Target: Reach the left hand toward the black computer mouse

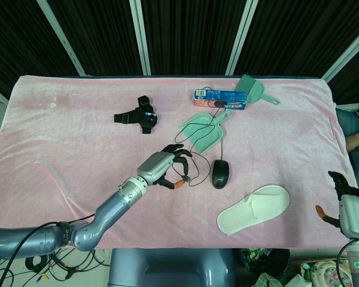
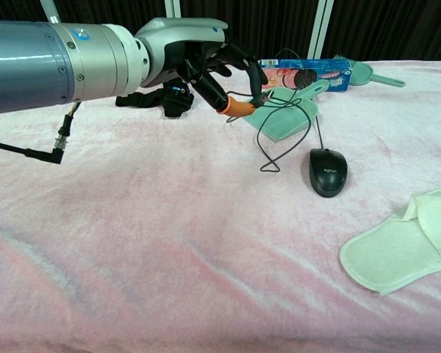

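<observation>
Pink cloth (image 1: 66, 137) lies open between left hand (image 1: 167, 167) and mouse (image 1: 221, 174).

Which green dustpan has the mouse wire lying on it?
The nearer dustpan, just above the mouse. The wire crosses it. The other dustpan sits behind the box.

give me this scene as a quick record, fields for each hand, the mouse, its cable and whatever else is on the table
left hand: raised above the cloth, pinching the cable's plug end, left of the mouse
right hand: at the table's right edge, state unclear
black mouse: flat on the pink cloth, untouched
cable: looped between hand and mouse
others: green dustpan, white slipper, black strap device, blue box
</observation>
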`<state>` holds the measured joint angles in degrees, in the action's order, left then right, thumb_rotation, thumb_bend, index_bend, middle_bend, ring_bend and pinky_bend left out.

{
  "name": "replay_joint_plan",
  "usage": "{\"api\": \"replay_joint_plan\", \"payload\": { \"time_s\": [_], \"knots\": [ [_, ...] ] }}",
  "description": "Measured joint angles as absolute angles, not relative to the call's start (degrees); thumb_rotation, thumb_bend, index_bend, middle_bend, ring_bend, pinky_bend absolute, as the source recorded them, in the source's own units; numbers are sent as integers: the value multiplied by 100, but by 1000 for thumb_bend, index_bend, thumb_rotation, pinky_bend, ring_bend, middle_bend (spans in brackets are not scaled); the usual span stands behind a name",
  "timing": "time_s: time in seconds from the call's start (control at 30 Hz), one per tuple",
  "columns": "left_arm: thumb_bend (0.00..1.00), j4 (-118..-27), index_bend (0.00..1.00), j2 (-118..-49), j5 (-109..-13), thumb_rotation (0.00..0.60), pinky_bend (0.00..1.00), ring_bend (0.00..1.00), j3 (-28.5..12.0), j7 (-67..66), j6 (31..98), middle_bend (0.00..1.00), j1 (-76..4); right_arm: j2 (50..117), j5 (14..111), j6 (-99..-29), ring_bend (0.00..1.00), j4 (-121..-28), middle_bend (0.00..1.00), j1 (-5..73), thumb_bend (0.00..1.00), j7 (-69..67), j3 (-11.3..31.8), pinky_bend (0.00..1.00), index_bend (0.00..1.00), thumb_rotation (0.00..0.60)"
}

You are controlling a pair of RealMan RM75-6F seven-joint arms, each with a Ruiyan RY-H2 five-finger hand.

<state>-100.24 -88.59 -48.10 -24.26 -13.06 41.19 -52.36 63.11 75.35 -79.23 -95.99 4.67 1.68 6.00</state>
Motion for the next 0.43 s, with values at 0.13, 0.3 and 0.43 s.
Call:
{"api": "replay_joint_plan", "payload": {
  "time_s": [0.13, 0.3, 0.43],
  "knots": [
    [385, -10167, 627, -8793, -4877, 600, 0, 0, -2373, -1261, 4231, 199, -5275, 6308, 7511, -7902, 326, -9600, 132, 470, 163, 149, 606, 271, 135, 600],
    [385, -10304, 626, -8721, -4917, 600, 0, 0, -2342, -1178, 4341, 199, -5294, 6307, 7523, -7912, 326, -9605, 132, 469, 163, 167, 602, 271, 135, 600],
    [385, -10371, 626, -8648, -4922, 600, 0, 0, -2340, -1115, 4400, 199, -5307, 6306, 7508, -7913, 325, -9611, 132, 466, 164, 173, 605, 271, 135, 600]
  ]
}}
